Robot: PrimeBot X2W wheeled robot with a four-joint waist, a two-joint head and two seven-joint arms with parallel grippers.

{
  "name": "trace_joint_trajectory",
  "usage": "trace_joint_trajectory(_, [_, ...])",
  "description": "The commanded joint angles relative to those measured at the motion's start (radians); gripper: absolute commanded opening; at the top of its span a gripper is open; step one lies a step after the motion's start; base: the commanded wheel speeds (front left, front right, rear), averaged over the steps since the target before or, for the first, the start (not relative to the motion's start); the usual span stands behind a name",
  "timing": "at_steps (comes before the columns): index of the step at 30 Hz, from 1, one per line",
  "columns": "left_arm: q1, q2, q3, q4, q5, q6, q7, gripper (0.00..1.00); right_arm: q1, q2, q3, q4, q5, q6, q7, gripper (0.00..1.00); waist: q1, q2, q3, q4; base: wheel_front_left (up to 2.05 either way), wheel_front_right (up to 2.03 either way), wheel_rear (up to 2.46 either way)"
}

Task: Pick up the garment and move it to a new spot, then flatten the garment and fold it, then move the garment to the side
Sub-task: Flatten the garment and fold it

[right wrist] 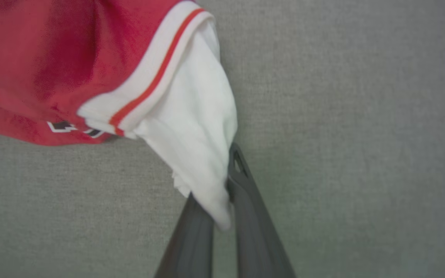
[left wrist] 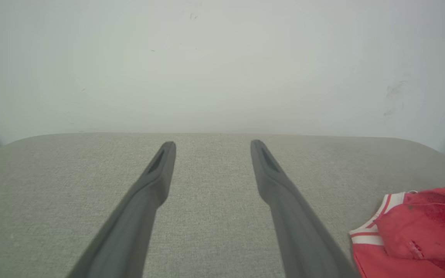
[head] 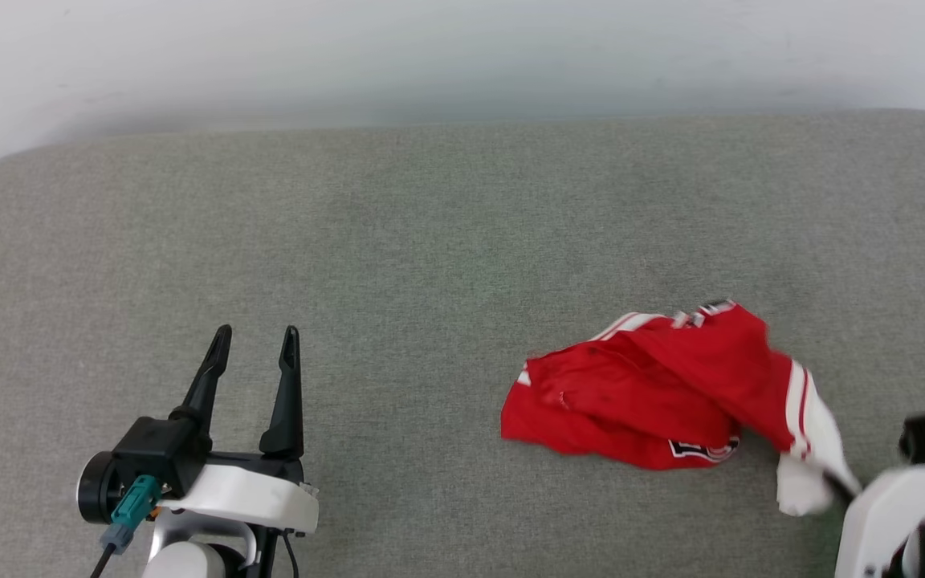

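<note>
The right hand [right wrist: 224, 177] is pinched shut on the white sleeve [right wrist: 195, 127] of the garment [head: 655, 393] bunched just ahead of it, and the left hand [head: 258, 331] is wide open and empty, so the pick-up seems under way and next needs a clean lift.

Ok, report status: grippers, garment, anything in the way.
Right gripper shut on white sleeve of garment. Left gripper open, idle. Rest crumpled on grey surface. No obstacles.

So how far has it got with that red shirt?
Nothing is finished: the red jersey lies crumpled on the grey padded surface. In hand: the right gripper is shut on its white sleeve, beginning the pickup; the left gripper is open. Left: moving it, flattening, folding, setting it aside.
</note>
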Motion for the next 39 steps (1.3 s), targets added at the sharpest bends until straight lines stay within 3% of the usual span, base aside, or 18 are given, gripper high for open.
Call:
trace_joint_trajectory(1, [0.013,0.006,0.001,0.003,0.003,-0.001,-0.002,1.00,0.042,0.026,-0.015,0.021,-0.007,-0.001,-0.009,0.00,0.0000,-0.0001,-0.004,-0.006,0.00,0.00,0.00])
trace_joint_trajectory(4, [0.018,0.010,0.001,0.006,0.002,0.000,-0.003,1.00,0.095,0.064,-0.035,0.081,-0.013,-0.001,-0.022,0.02,0.0000,-0.0001,-0.011,-0.012,0.00,0.00,0.00])
trace_joint_trajectory(6, [0.021,0.014,0.001,0.009,0.000,0.002,-0.002,1.00,0.112,0.087,-0.037,0.118,-0.012,-0.001,-0.041,0.47,0.0000,-0.0001,-0.016,-0.014,0.00,0.00,0.00])
trace_joint_trajectory(7, [0.023,0.015,0.001,0.010,-0.001,0.003,0.000,1.00,0.112,0.097,-0.039,0.125,-0.009,-0.001,-0.065,1.00,0.0000,-0.0001,-0.020,-0.016,0.00,0.00,0.00])
trace_joint_trajectory(8, [0.026,0.017,0.002,0.011,-0.002,0.004,0.003,1.00,0.108,0.103,-0.044,0.125,-0.016,-0.001,-0.098,1.00,0.0000,-0.0001,-0.024,-0.016,0.00,0.00,0.00])
trace_joint_trajectory(9, [0.038,0.021,0.001,0.015,-0.006,0.006,0.008,1.00,0.085,0.119,-0.055,0.102,-0.020,-0.001,-0.228,1.00,0.0000,-0.0001,-0.039,-0.017,0.00,0.00,0.00])
trace_joint_trajectory(12, [0.048,0.024,0.001,0.017,-0.009,0.009,0.011,1.00,0.071,0.134,-0.059,0.078,-0.027,-0.001,-0.359,1.00,0.0000,-0.0001,-0.056,-0.016,0.00,0.00,0.00])
trace_joint_trajectory(19, [0.078,0.031,0.005,0.024,-0.019,0.017,0.022,1.00,0.055,0.147,-0.035,0.007,-0.087,-0.001,-0.538,1.00,0.0000,-0.0001,-0.093,-0.018,0.00,0.00,0.00])
trace_joint_trajectory(30, [0.120,0.049,-0.001,0.012,-0.016,0.045,0.086,1.00,0.122,0.184,0.043,-0.138,-0.142,-0.001,-0.522,1.00,0.0000,-0.0001,-0.142,-0.029,0.00,0.00,0.00])
trace_joint_trajectory(39, [-0.008,0.067,-0.088,0.010,-0.013,-0.018,0.256,1.00,0.114,0.199,0.110,-0.282,-0.144,-0.001,-0.496,1.00,0.0000,-0.0001,-0.096,-0.079,0.00,0.00,0.00])
